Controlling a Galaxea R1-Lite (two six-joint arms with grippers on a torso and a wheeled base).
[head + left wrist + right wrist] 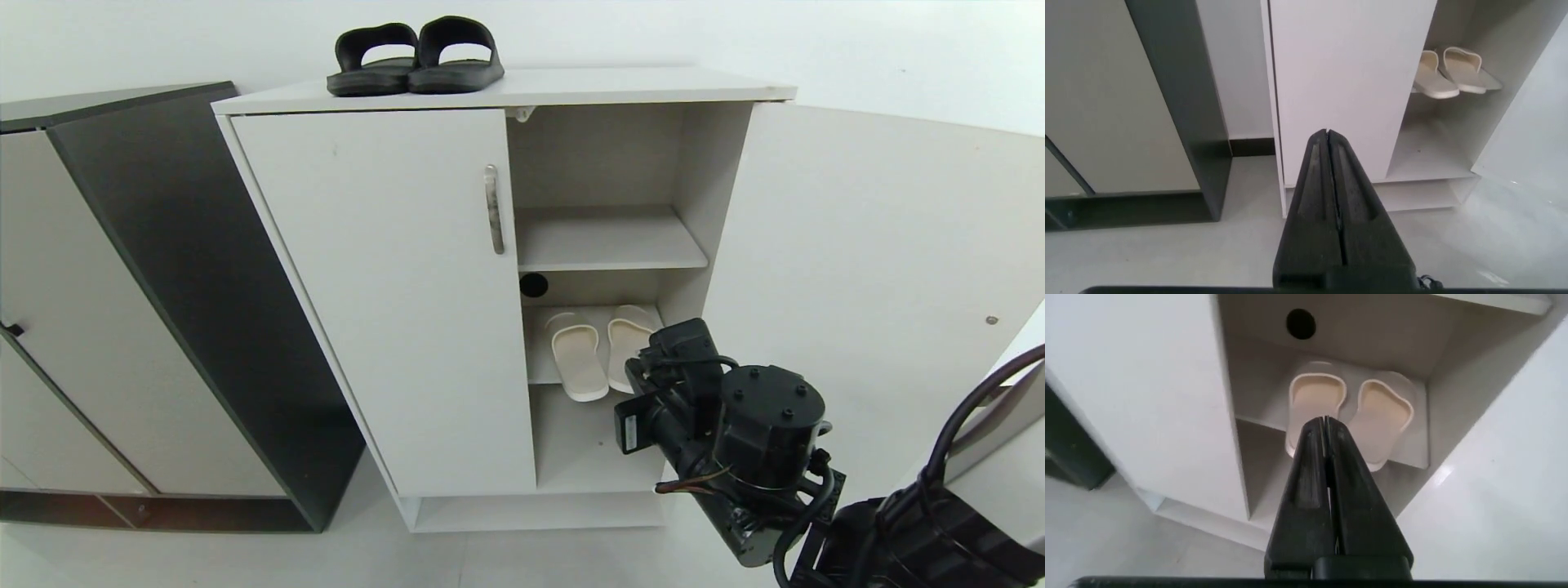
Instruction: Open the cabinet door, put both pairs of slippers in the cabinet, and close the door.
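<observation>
cabinet [612, 82]: right door [857, 269] open, left door [384, 302] closed. white slippers [600, 351] on lower shelf [535, 343] at its front edge, black slippers [416, 57] on cabinet top. left claw [1327, 135] and right claw [1325, 420] fully closed, empty.

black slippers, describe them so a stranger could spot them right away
Find the white cabinet whose right-hand door stands open. The black slippers sit side by side on its top, toward the left end. The only other pair, the cream slippers, lies on a shelf inside.
</observation>
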